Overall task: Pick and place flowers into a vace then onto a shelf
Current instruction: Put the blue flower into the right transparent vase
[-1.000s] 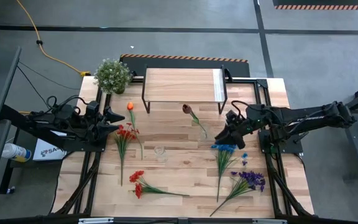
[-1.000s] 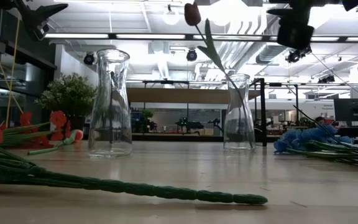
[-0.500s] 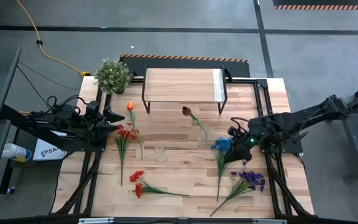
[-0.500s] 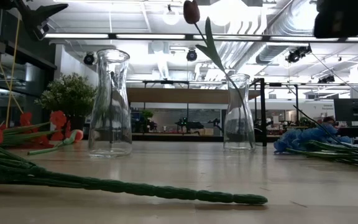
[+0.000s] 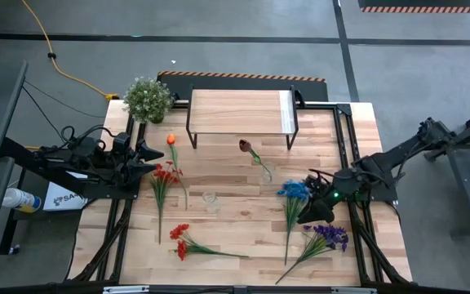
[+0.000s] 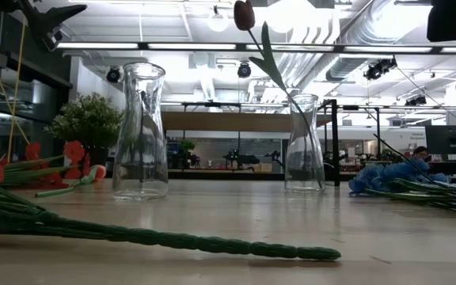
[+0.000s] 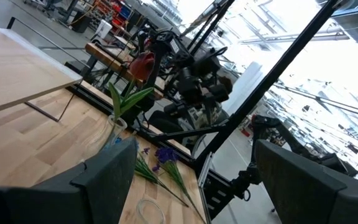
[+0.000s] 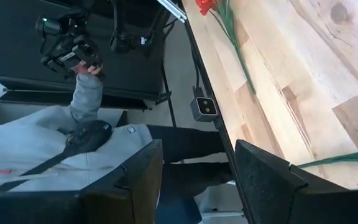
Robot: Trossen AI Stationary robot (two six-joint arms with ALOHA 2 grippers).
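Observation:
A dark red bud (image 5: 245, 145) stands with its stem in a clear glass vase (image 5: 265, 172), also seen in the low view (image 6: 304, 144). A second vase (image 5: 210, 201) is empty. Flat on the table lie red flowers (image 5: 163, 175), an orange tulip (image 5: 170, 140), more red flowers (image 5: 182, 239), a blue spray (image 5: 294, 192) and a purple spray (image 5: 329, 237). The shelf (image 5: 239, 110) stands at the far edge. My right gripper (image 5: 304, 217) hangs open above the blue spray's stems, holding nothing. My left gripper (image 5: 148, 161) waits open by the left edge.
A bushy potted plant (image 5: 147, 98) stands at the far left corner. A person in a grey hoodie (image 8: 48, 149) stands past the near edge, next to a small camera (image 8: 202, 107). Bare wood lies between the two vases and the near flowers.
My right gripper has swung from beside the vase with the bud toward the table's near edge, over the blue spray, rolling as it went. Its fingers have stayed open. Nothing on the table has moved.

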